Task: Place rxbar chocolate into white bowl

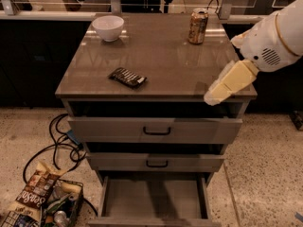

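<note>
The rxbar chocolate [127, 77], a flat dark bar with pale lettering, lies on the brown cabinet top [161, 56] near its front left. The white bowl [108, 27] stands empty at the back left corner, well behind the bar. My white arm comes in from the right. Its pale end, the gripper [214, 96], hangs over the front right edge of the top, far right of the bar and touching nothing.
A tall tan drink can [198, 26] stands at the back right of the top. The bottom drawer [154, 197] of the cabinet is pulled open. A basket of snack bags [40, 205] and cables [61, 145] lie on the floor at the left.
</note>
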